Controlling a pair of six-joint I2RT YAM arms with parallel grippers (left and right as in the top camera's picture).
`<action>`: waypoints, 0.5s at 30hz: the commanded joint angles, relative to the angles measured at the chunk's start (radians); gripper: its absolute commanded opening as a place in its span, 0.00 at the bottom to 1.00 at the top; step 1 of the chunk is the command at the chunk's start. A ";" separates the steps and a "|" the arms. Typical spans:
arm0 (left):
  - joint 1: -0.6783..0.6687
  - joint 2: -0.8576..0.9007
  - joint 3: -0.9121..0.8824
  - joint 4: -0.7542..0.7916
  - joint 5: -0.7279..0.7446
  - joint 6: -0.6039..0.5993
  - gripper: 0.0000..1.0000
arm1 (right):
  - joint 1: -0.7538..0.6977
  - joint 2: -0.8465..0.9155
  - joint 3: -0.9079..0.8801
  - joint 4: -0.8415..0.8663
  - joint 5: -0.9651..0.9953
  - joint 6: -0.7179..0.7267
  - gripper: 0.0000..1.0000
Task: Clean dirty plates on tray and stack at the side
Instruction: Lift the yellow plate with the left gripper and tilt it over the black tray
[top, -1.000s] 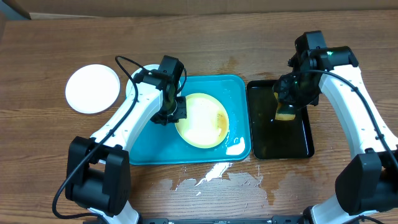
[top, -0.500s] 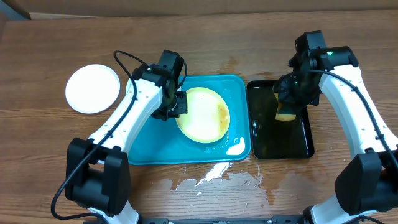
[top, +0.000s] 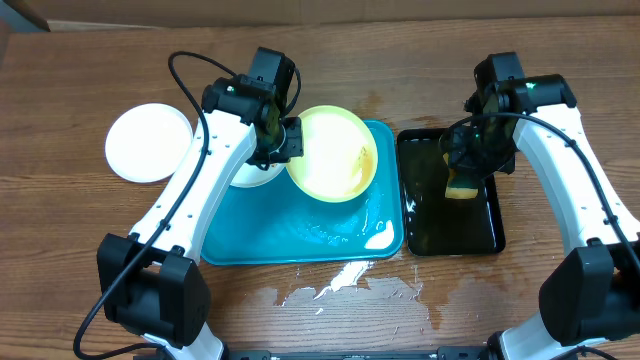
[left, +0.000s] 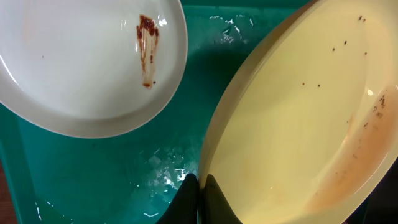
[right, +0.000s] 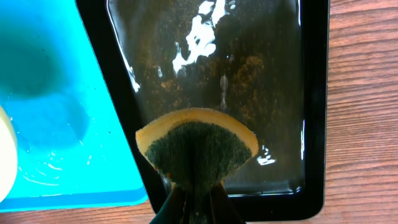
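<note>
Gripping the rim of the pale yellow-green round plate (top: 335, 155), the left gripper (top: 289, 149) has its fingers pinched together on the plate's edge. It holds the plate tilted above the far end of the large turquoise-blue rectangular plastic tray (top: 300, 228). In the left wrist view the plate (left: 298, 124) spreads away to the right of the fingertips and shows dark specks and a faint brown smear. On the gripper's other side, a white round plate with a brown streak (left: 81, 62) lies in the wet tray. Farther out that way, a second white round plate (top: 149, 142) sits on the brown wooden table (top: 90, 240), beside the tray.

The right gripper (right: 194, 190) is clamped on a yellow sponge with a dark green scouring face (right: 196, 146), directly over the wet black rectangular tray (right: 261, 93). The turquoise tray lies just beside it, toward the left arm. Spilled water (top: 340, 285) spreads on the table at the tray's near edge.
</note>
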 joint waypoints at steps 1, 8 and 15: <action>-0.014 0.011 0.047 0.011 -0.002 -0.006 0.04 | -0.003 -0.023 0.026 -0.003 0.016 0.001 0.04; -0.056 0.011 0.047 0.068 -0.004 -0.008 0.04 | -0.007 -0.023 0.026 -0.034 0.020 0.002 0.04; -0.106 0.023 0.047 0.149 -0.014 -0.008 0.04 | -0.034 -0.023 0.026 -0.082 0.021 0.001 0.05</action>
